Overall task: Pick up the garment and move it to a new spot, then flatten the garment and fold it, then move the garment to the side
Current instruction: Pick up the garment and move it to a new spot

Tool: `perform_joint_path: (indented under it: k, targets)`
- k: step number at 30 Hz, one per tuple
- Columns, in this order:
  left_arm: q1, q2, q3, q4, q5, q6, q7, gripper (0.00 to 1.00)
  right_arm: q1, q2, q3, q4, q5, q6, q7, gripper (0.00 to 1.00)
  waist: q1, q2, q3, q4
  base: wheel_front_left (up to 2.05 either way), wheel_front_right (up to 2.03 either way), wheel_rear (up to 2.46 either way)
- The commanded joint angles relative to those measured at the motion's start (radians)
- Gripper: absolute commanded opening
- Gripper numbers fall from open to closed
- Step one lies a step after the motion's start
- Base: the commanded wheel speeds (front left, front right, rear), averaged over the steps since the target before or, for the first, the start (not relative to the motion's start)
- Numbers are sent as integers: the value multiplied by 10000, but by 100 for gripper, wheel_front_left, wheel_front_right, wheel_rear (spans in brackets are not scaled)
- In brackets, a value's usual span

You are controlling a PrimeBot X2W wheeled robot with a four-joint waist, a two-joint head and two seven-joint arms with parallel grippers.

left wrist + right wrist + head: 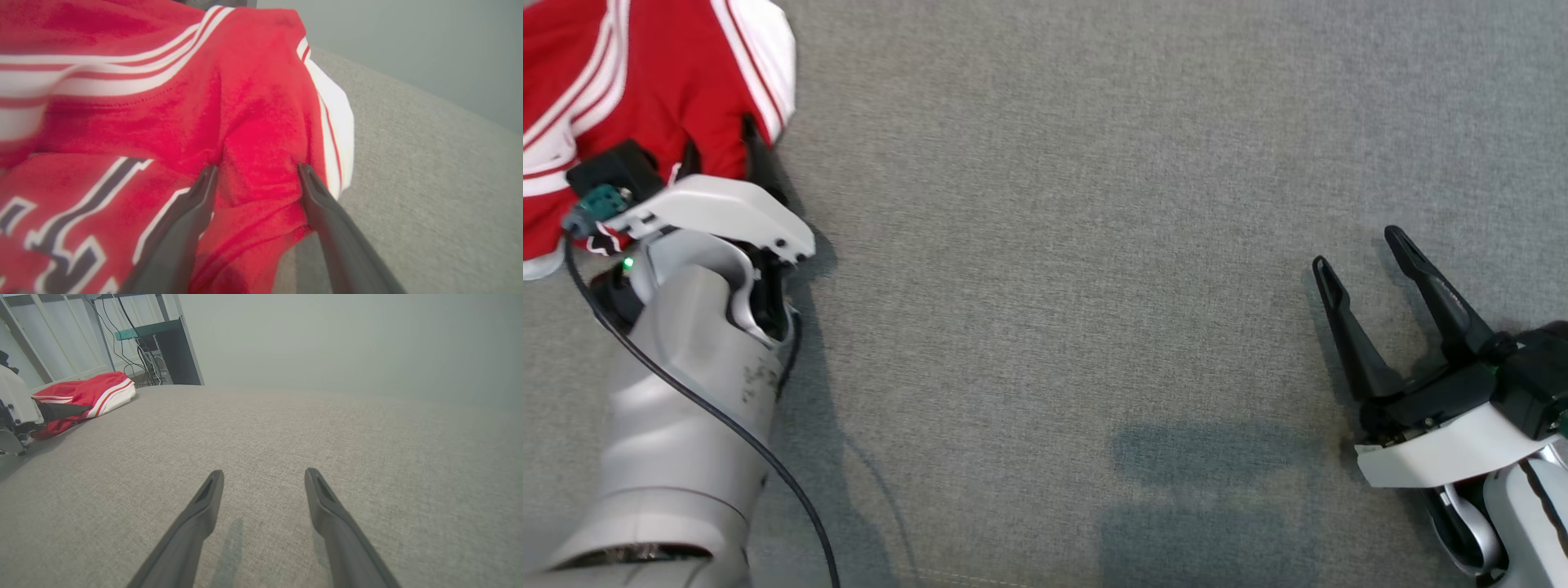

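Observation:
The garment (pixel 645 82) is a red jersey with white stripes, bunched at the far left of the grey surface. My left gripper (pixel 723 155) reaches into its near edge. In the left wrist view the left gripper (pixel 256 170) stands open, and a raised red fold of the garment (pixel 253 134) fills the gap between its two fingers. Dark lettering shows on the cloth at lower left. My right gripper (pixel 1360 255) is open near the right side, far from the cloth. In the right wrist view the right gripper (pixel 264 473) hovers over bare fabric, with the garment (pixel 92 392) at far left.
The grey fabric surface (pixel 1062 269) stretches wide between the two arms. A black cable (pixel 727 425) trails along my left forearm. Past the surface's far edge stand a dark cabinet with hanging cables (pixel 171 355) and a pale wall.

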Motion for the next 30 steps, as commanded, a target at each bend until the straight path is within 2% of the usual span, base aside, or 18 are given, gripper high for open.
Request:
perform_joint_path:
  k: [1, 5, 7, 9, 17, 20, 24, 30]
  targets:
    - [-423, 666, 263, 223, -91, 65, 17, 100, -89, -157, 253, -303, 95, 0, -116, 100, 0, 0, 404, -275, 0, 0, 0]
    - [-958, 1123, 267, 1018, 3, 310, -25, 100, -366, -154, 342, -307, 137, 0, -116, 100, 0, 0, 776, -549, 0, 0, 0]
    - [-1028, 1176, 255, 1163, 32, 341, -41, 100, -411, -120, 332, -275, 146, 0, -116, 100, 0, 0, 802, -592, 0, 0, 0]
    - [-1044, 1202, 248, 1232, 52, 336, -53, 0, -428, -75, 345, -238, 157, 0, -116, 100, 0, 0, 784, -630, 0, 0, 0]
    - [-788, 1251, 241, 509, 333, 362, -63, 0, -446, 44, 380, -134, 224, 0, -116, 100, 0, 0, 560, -635, 0, 0, 0]
    - [-496, 1239, 274, -210, 585, 406, -64, 0, -458, 99, 415, -79, 246, 0, -116, 100, 0, 0, 379, -617, 0, 0, 0]
    - [85, 1152, 546, -1643, 915, 386, -65, 0, -416, 229, 428, 2, 268, 0, -116, 100, 0, 0, -4, -624, 0, 0, 0]
    - [1285, 875, 959, -4284, 1670, 57, -65, 0, -190, 551, 343, 134, 333, 0, -116, 100, 0, 0, -887, -702, 0, 0, 0]
